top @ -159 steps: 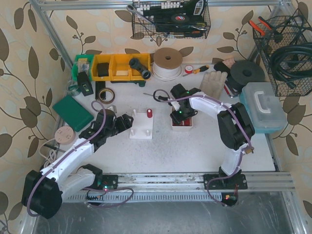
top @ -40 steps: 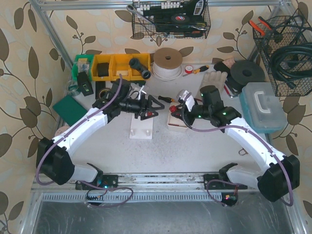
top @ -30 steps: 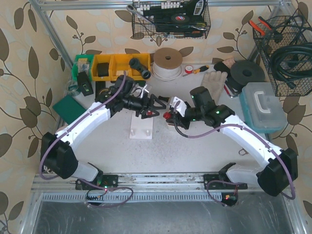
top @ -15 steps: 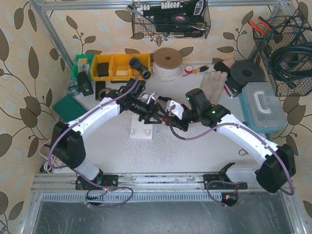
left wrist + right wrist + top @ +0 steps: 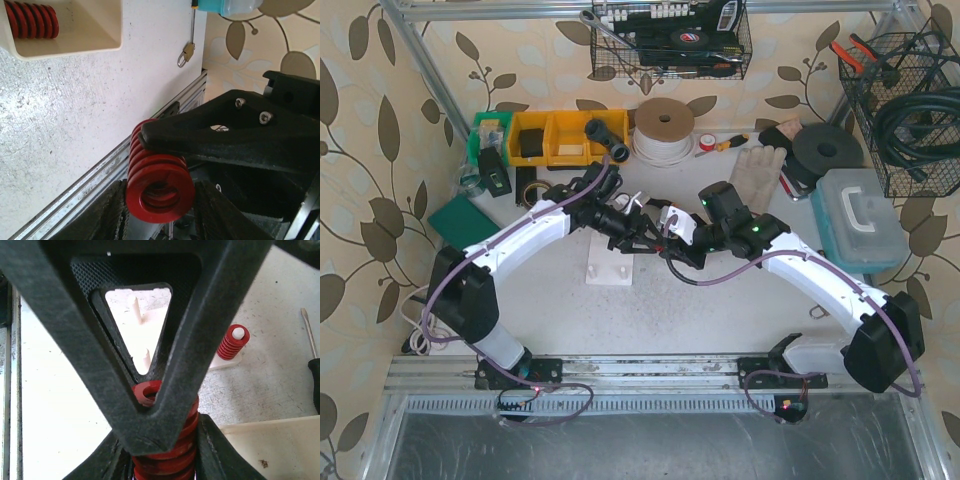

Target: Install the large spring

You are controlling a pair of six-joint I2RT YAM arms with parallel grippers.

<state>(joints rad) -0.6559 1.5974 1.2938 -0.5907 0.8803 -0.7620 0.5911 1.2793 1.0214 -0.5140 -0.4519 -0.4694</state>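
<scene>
The large spring point(image 5: 660, 238), a fat red coil, hangs above the table's middle where both grippers meet. My right gripper point(image 5: 670, 242) is shut on it; in the right wrist view its fingers point(image 5: 215, 450) press the coil point(image 5: 172, 462) from both sides. My left gripper point(image 5: 648, 236) is still closing on the same spring point(image 5: 160, 187), with a ribbed pad point(image 5: 107, 212) on each side. The white peg base point(image 5: 610, 264) lies just below left of them, with bare pegs point(image 5: 145, 357) and a small red spring point(image 5: 231, 342) on one peg.
A white tray point(image 5: 90, 40) holds another red spring point(image 5: 30, 20). A screwdriver point(image 5: 312, 360) lies by the tray. At the back stand yellow bins point(image 5: 555, 138), a wire spool point(image 5: 663, 125) and gloves point(image 5: 758, 170). A blue-lidded box point(image 5: 860, 215) is at right, a green box point(image 5: 470, 230) at left.
My left gripper has moved right to meet the right gripper, and its jaws are closing round the spring that the right one holds. The right gripper shifted slightly left.
</scene>
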